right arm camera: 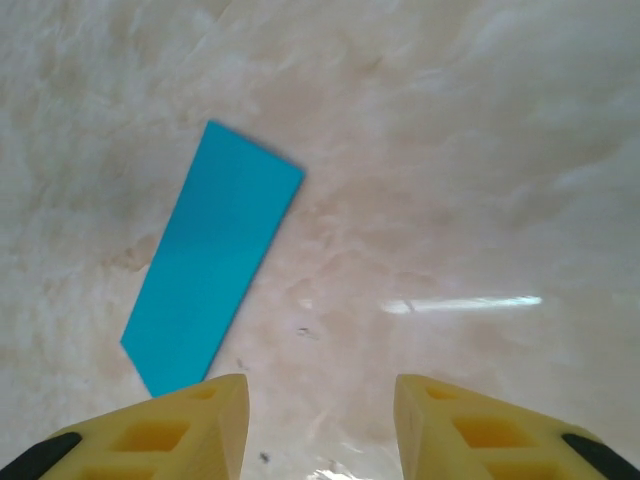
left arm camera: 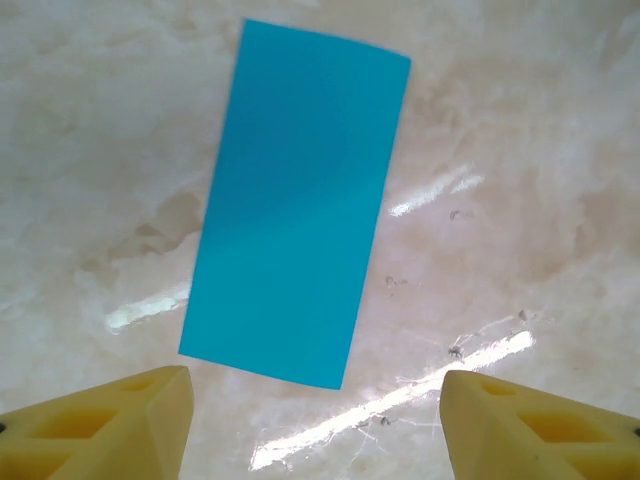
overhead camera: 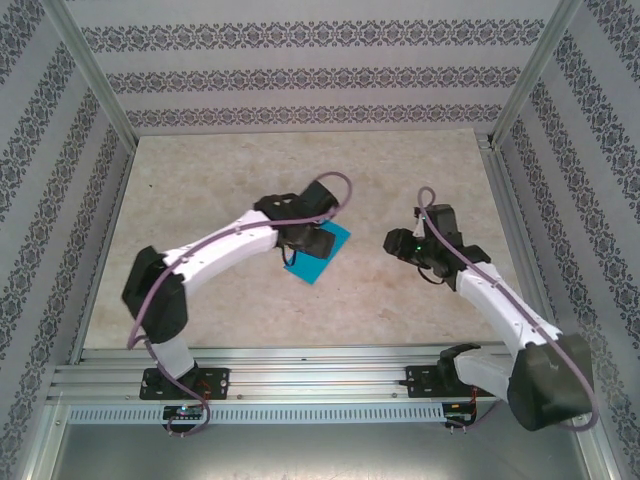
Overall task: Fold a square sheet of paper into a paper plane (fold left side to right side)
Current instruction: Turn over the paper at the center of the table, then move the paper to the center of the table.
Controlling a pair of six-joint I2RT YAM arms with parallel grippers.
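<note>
The square sheet of paper (overhead camera: 322, 258) lies flat on the marble table as a bright cyan rectangle, about twice as long as wide, one half folded over the other. My left gripper (overhead camera: 305, 240) hovers over its far-left part and hides some of it from above. In the left wrist view the paper (left arm camera: 300, 210) lies just beyond the open left gripper (left arm camera: 313, 400), whose yellow fingers (left arm camera: 120, 420) hold nothing. My right gripper (overhead camera: 395, 243) hangs open to the right of the sheet, apart from it. The right wrist view has the paper (right arm camera: 215, 265) left of the empty right gripper (right arm camera: 322, 390).
The beige marble tabletop (overhead camera: 400, 170) is ringed by patterned walls and aluminium posts (overhead camera: 95, 80). A metal rail (overhead camera: 320, 385) carrying both arm bases runs along the near edge. Bare table stretches behind and between the arms.
</note>
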